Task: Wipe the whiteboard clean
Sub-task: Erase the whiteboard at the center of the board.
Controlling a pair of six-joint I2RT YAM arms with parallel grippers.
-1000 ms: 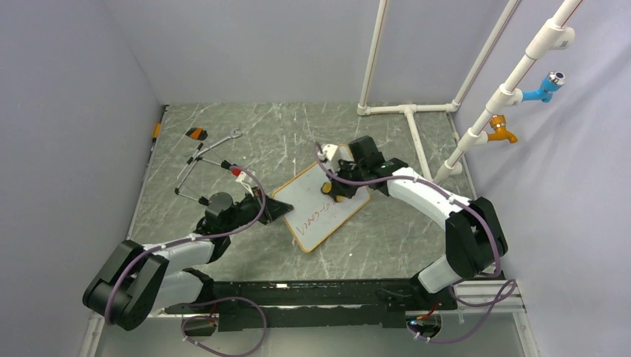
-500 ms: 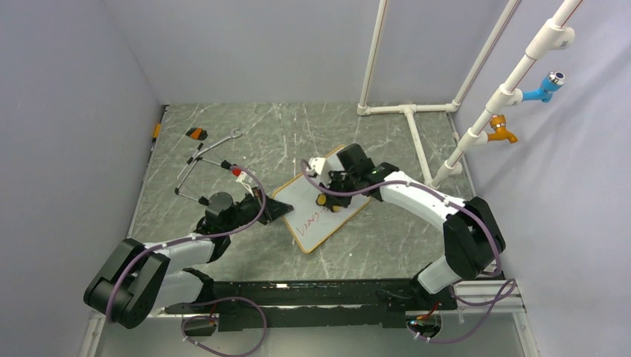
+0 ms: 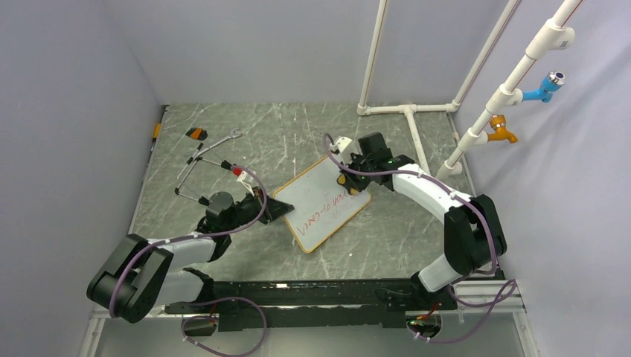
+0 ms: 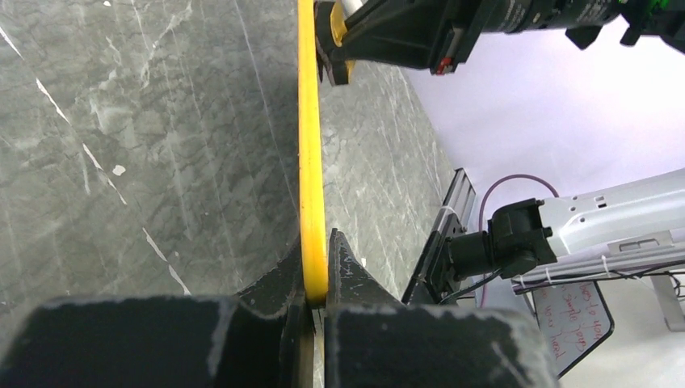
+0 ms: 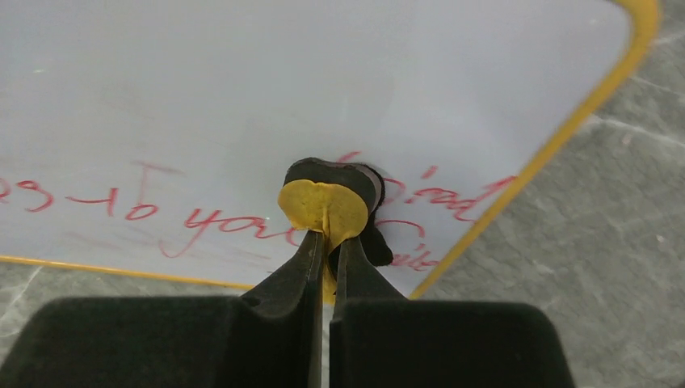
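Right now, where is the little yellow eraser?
The eraser is mid-table in the top view, pinched in the right claw and touching the whiteboard near its right corner, over red writing.

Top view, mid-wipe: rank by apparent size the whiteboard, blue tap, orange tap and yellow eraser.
1. whiteboard: clearly largest.
2. blue tap and orange tap: they look about alike, so unranked.
3. yellow eraser: smallest showing, though the right gripper hides most of it.

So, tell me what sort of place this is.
Probably a robotics lab test cell: plain walls box in a marble-patterned table, the left arm and right arm are bolted at its near edge, and a white pipe frame carries a blue tap and an orange tap.
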